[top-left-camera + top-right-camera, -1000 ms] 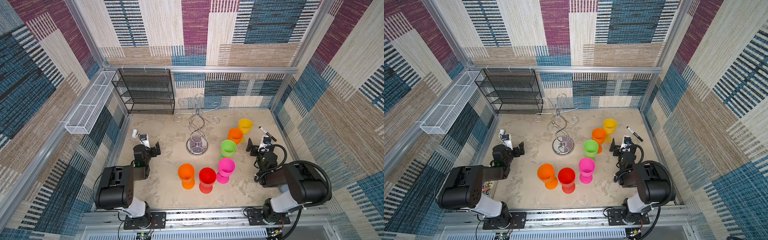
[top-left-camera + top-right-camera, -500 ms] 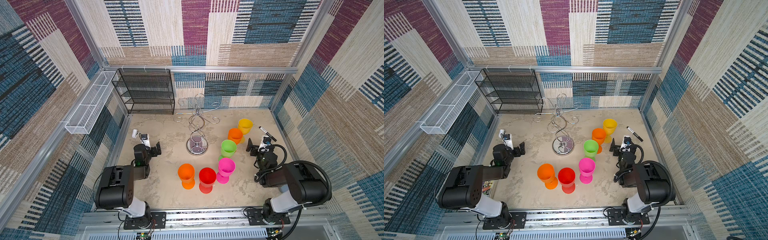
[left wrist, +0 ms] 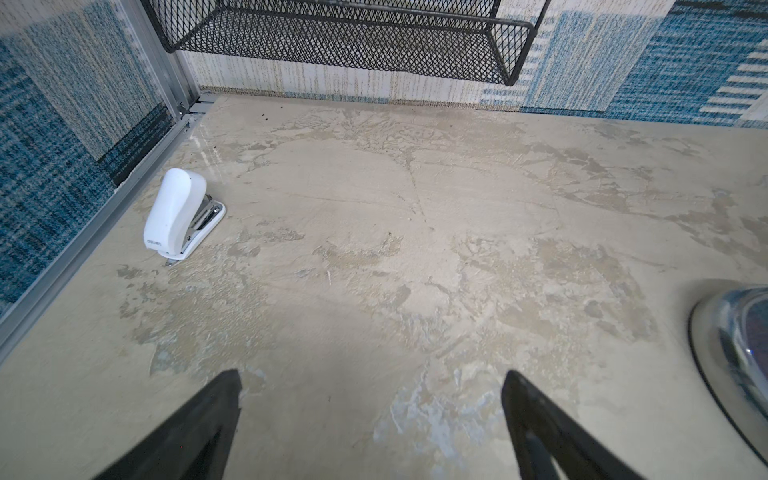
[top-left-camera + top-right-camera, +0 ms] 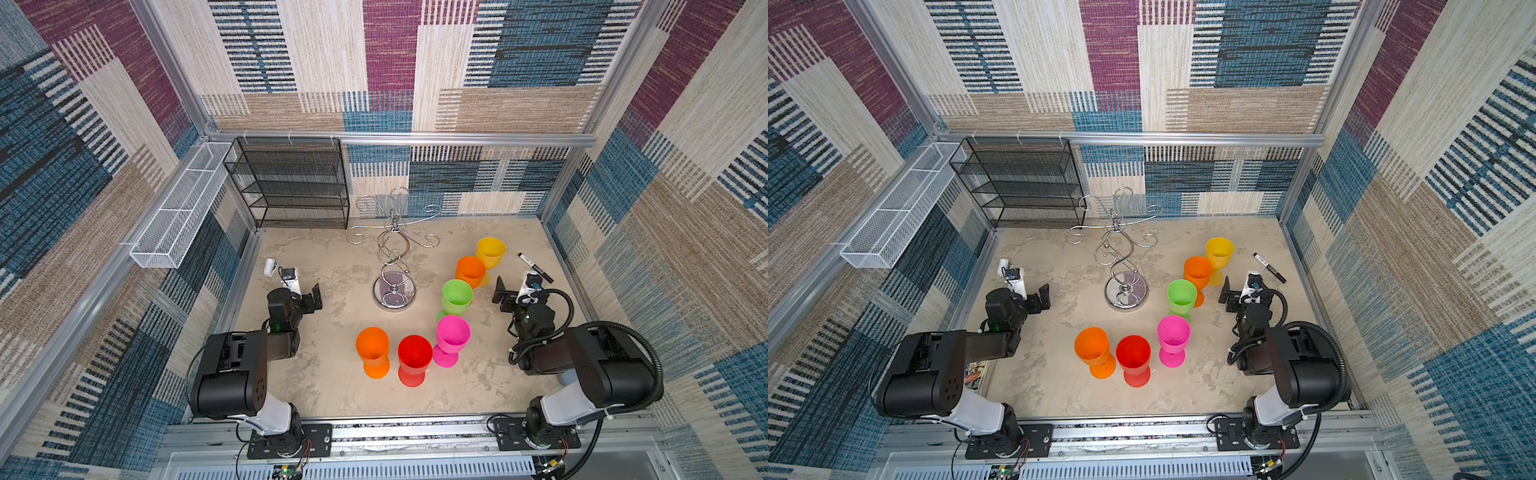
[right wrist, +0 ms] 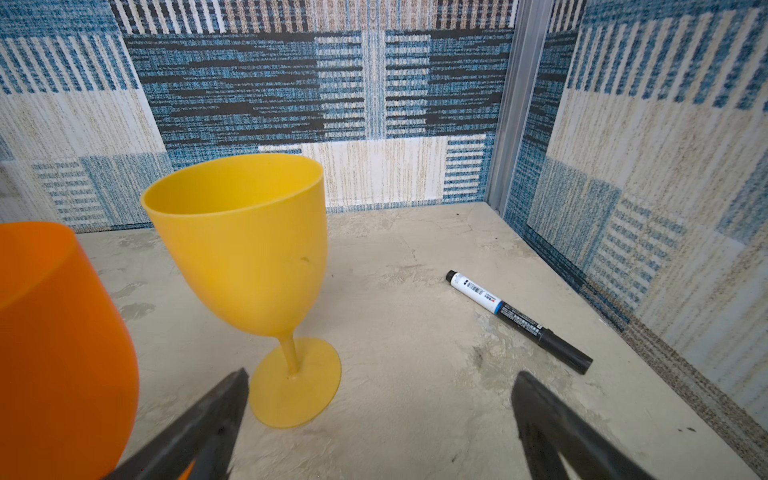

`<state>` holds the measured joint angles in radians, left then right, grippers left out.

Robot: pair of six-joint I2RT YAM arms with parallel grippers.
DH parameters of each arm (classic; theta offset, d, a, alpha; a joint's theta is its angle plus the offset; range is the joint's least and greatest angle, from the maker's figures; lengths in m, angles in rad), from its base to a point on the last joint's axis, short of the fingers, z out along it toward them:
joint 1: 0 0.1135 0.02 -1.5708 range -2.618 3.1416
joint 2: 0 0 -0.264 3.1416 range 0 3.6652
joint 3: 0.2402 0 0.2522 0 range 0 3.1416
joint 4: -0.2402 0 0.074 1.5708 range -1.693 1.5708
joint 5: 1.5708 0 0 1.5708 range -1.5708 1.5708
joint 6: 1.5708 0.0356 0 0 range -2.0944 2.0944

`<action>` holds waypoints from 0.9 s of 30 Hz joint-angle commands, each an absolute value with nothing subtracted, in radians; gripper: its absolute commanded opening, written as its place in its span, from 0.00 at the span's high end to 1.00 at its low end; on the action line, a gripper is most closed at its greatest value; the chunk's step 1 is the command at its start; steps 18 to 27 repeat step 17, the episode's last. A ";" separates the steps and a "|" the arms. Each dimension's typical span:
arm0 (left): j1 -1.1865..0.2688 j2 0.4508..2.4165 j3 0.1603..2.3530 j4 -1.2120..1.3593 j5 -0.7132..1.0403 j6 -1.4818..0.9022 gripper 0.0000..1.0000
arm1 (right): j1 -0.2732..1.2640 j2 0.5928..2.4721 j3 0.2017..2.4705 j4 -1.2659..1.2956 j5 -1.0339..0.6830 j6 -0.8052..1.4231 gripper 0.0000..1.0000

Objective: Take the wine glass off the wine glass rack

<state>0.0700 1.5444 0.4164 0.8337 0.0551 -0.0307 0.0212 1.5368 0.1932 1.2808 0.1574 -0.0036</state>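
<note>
Chrome wire shapes the wine glass rack (image 4: 394,292): round mirrored base, twisted spiral stem, curled arms on top. It stands mid-table toward the back wall, with a green wine glass (image 4: 457,294) upright near it. The left gripper (image 3: 372,376) and right gripper (image 5: 381,374) both have their jaws spread wide, gripping nothing.

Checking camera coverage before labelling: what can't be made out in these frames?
Left wrist view: wine glass rack cut off by the frame edge; only part of its base shows.
Right wrist view: orange glass cropped by the frame edge; foot unseen.
Both top views: green glass foot mostly hidden behind pink glass.
Top views: marker label too small to read.
</note>
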 commanded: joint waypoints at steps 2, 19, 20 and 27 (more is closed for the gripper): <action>0.071 1.543 0.417 0.838 0.075 -0.024 0.00 | 0.022 1.536 0.192 1.322 0.070 -0.031 0.00; 0.072 1.545 0.422 0.831 0.094 -0.015 0.00 | 0.021 1.537 0.196 1.315 0.085 -0.023 0.00; 0.072 1.545 0.422 0.831 0.094 -0.015 0.00 | 0.021 1.537 0.196 1.315 0.085 -0.023 0.00; 0.072 1.545 0.422 0.831 0.094 -0.015 0.00 | 0.021 1.537 0.196 1.315 0.085 -0.023 0.00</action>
